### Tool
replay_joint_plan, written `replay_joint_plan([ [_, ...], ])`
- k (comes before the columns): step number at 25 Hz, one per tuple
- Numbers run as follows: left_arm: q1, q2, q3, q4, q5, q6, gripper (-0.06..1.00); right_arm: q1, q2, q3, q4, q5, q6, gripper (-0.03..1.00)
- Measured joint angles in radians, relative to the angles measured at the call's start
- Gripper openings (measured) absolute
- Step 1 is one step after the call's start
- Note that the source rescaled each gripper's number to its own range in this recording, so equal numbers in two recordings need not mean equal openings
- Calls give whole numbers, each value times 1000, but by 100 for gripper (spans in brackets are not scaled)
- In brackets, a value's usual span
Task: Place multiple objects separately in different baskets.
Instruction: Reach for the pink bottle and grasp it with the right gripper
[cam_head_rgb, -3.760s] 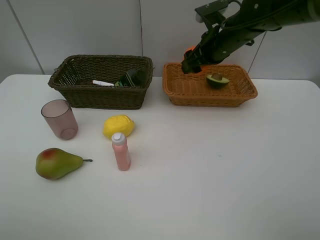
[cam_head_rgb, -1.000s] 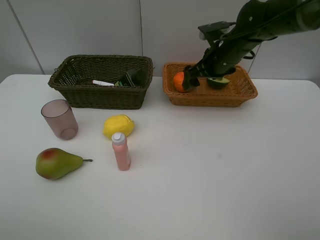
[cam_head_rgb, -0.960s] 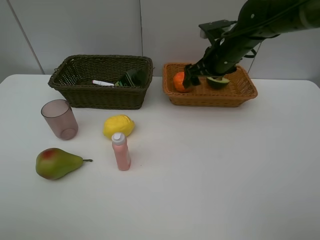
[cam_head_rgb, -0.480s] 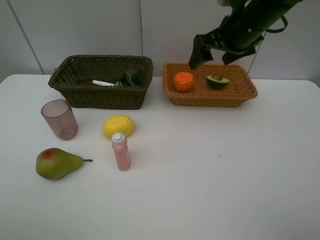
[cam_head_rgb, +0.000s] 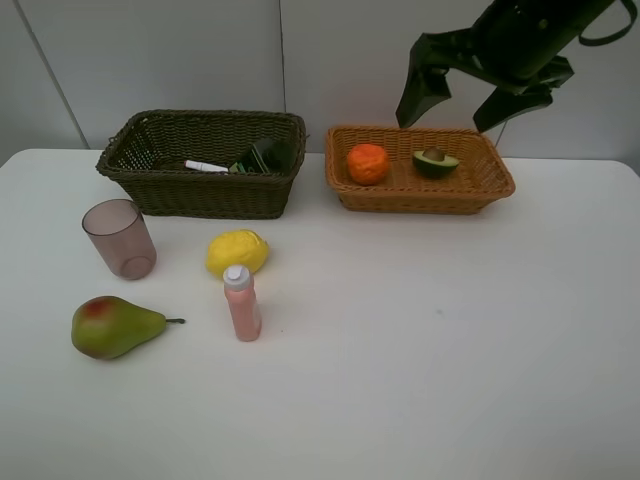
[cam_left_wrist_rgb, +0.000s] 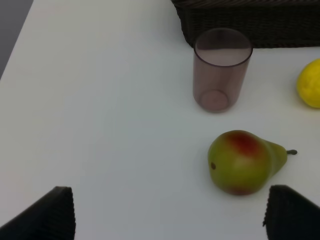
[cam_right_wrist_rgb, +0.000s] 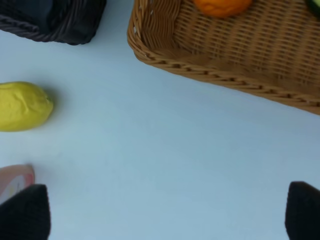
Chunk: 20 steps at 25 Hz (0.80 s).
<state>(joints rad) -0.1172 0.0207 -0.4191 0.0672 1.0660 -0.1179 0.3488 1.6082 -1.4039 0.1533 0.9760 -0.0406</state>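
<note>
Presently: sorting partly done; four items lie loose on the surface (cam_head_rgb: 420, 340).
Right hand (cam_head_rgb: 446, 122): released, fingers spread wide, nothing between them; it hangs high above the orange-tan basket (cam_head_rgb: 420, 197).
Left hand (cam_left_wrist_rgb: 168, 215): released as well, fingers wide apart and empty; seen only in its own wrist view.
Orange-tan basket: holds the orange (cam_head_rgb: 367, 163) and the avocado half (cam_head_rgb: 435, 162), side by side, apart.
Dark basket (cam_head_rgb: 200, 195): holds the white marker (cam_head_rgb: 206, 166) and the dark pump bottle (cam_head_rgb: 265, 155).
Loose: cup (cam_head_rgb: 119, 238) upright, near the dark basket's front wall; lemon (cam_head_rgb: 237, 252); pink bottle (cam_head_rgb: 241, 303) upright just in front of the lemon; pear (cam_head_rgb: 112, 326) on its side, nearest the front edge.
Which arm is nearer: all four lie on the left half, well apart from the right hand. The left hand looks down at a slant on the pear and cup, so it is the nearer arm for those.
Key relation: the pear's long axis runs across the surface, stem toward the pink bottle. In the left wrist view that axis lies roughly along the line between the two fingers.
Judgement: closing as it stands would pinch the pear end to end; a wrist turn to grip across the belly looks safer.
Likely sorting: fruit to the orange-tan basket.
</note>
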Motion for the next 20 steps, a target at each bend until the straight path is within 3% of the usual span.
replay_joint_plan([
  [10,0,0,0,0,0,0,100,118,-4,0,-9,6,115,99],
  [20,0,0,0,0,0,0,100,359,1,0,-50,-58,205,99],
])
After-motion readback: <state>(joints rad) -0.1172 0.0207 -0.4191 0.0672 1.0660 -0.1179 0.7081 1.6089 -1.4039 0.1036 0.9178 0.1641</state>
